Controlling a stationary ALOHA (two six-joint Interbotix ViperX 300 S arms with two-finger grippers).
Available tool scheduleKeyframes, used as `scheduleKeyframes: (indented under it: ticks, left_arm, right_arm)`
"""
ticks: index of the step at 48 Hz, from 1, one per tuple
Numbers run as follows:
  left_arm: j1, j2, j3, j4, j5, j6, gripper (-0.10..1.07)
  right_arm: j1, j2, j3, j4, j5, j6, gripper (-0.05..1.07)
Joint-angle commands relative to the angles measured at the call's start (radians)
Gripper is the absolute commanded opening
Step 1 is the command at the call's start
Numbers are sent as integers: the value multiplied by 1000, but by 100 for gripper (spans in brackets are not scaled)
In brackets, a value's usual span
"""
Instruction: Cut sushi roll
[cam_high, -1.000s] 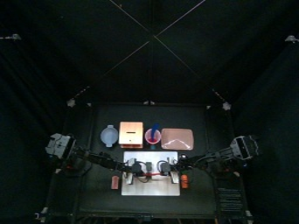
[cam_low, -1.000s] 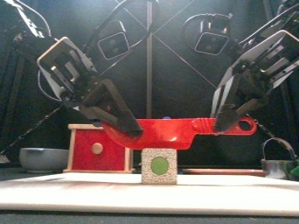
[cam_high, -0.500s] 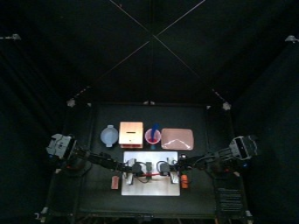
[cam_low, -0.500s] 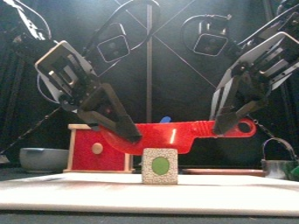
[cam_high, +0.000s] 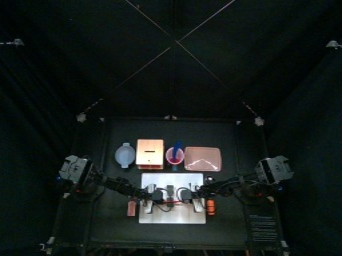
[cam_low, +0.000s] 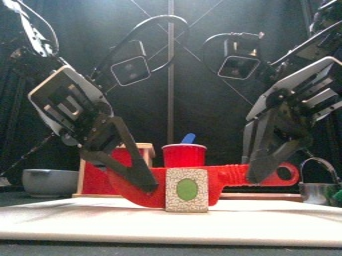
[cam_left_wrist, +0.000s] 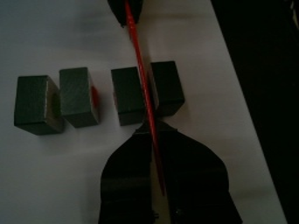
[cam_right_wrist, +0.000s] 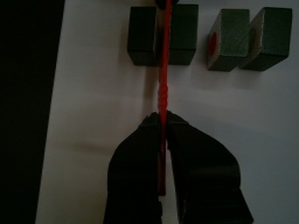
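Note:
The sushi roll (cam_left_wrist: 146, 89) lies in dark chunks on the white board (cam_left_wrist: 70, 166); from the front its end (cam_low: 186, 188) is pale with a green centre. A red knife (cam_low: 235, 172) runs edge-on between two chunks, with two more chunks (cam_right_wrist: 251, 38) to one side. My left gripper (cam_left_wrist: 149, 136) is shut on one end of the knife and my right gripper (cam_right_wrist: 163, 122) is shut on the other end. In the front view they hang low on either side of the roll, left gripper (cam_low: 130, 184) and right gripper (cam_low: 269, 172).
Behind the board (cam_high: 171, 212) stand a grey bowl (cam_high: 124, 154), a red box (cam_high: 150, 152), a red cup (cam_low: 189, 155) and a pink tray (cam_high: 203, 157). A small orange-red patch shows on the face of one chunk. Orange-red oblongs (cam_high: 131, 208) lie beside the board.
Both grippers have come down with the knife, from the top of the roll almost to the board. The arms have drawn a little lower in the top view.

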Motion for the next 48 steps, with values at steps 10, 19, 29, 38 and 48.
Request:
scheduleKeyframes:
  ticks: [10, 19, 29, 38, 48]
  left_arm:
    - [-25, -41, 26, 5, 21, 8, 38]
    - [3, -155, 20, 74, 75, 8, 38]
    - [89, -298, 14, 181, 137, 6, 40]
    - [156, -353, 14, 247, 141, 8, 40]
    - [193, -316, -5, 282, 124, 8, 40]
  right_arm:
    - [15, -46, -3, -20, 14, -6, 33]
    - [0, -138, 0, -58, 35, -6, 33]
    - [-58, -242, 0, -129, 94, -6, 33]
    - [-129, -350, 2, -207, 138, -9, 33]
    - [-216, -517, 9, -301, 137, -9, 33]
